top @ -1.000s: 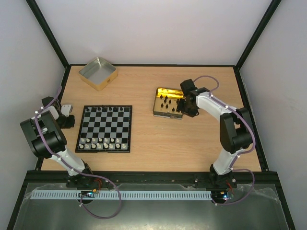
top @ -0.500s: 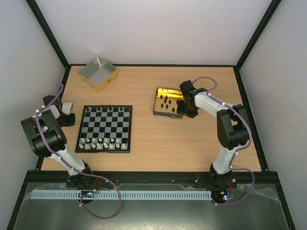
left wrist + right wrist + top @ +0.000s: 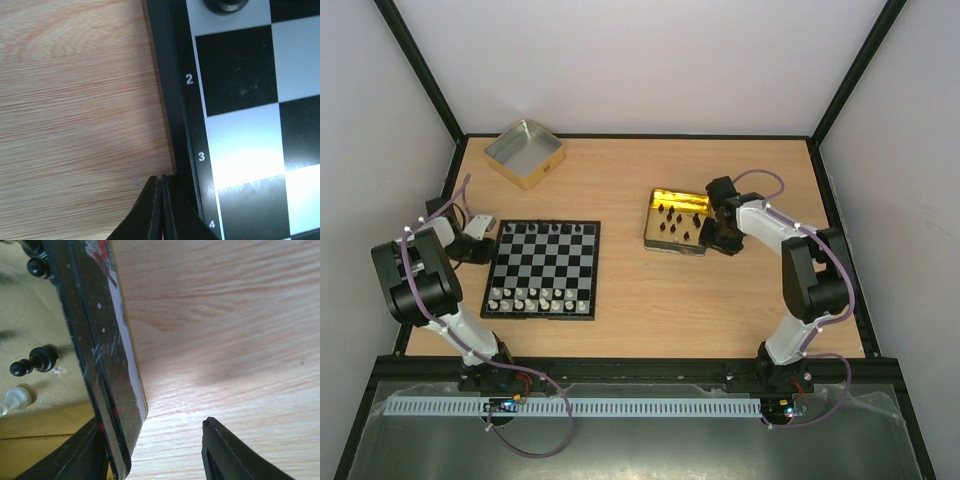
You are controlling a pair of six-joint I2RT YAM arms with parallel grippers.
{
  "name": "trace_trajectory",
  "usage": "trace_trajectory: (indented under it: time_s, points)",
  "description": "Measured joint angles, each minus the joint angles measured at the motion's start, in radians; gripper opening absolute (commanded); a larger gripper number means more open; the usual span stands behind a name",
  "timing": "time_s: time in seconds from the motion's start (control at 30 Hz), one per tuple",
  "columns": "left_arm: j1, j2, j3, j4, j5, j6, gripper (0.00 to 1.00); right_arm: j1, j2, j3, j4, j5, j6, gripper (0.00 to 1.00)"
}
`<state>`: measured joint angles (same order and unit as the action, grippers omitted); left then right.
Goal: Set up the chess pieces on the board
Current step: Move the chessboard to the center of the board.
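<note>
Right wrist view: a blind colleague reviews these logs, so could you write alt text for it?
The right gripper is open astride the side wall of the gold tin, one finger on the inner side, the other over the wooden table. Inside the tin are black chess pieces and one pale piece.

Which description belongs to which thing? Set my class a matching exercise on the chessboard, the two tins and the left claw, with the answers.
Things
1. chessboard
2. gold tin
3. silver-lined tin
4. left claw

Descriptions
a. sits at the far left corner of the table
b. shut, tips at the board's left edge
c. holds loose black chess pieces
d. has silvery pieces lined up on its near rows

Pairs: 1-d, 2-c, 3-a, 4-b
</note>
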<state>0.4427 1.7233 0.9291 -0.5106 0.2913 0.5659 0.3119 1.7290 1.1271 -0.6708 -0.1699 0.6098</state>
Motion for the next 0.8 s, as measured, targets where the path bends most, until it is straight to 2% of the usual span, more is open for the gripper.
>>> trace_trajectory:
  time_s: [0.17,0.53,0.8]
  points:
    - [-0.053,-0.019,-0.022,-0.026,0.012,0.016,0.02,-0.028,-0.051,-0.063,-0.004,0.005,-0.001,0.44]
    - [-0.246,-0.037,-0.054,-0.127,0.077,0.013,0.02,-0.066,-0.221,-0.154,-0.128,0.039,0.008,0.44]
    - [-0.343,-0.032,-0.053,-0.221,0.110,0.024,0.02,-0.070,-0.317,-0.259,-0.175,0.038,0.060,0.45]
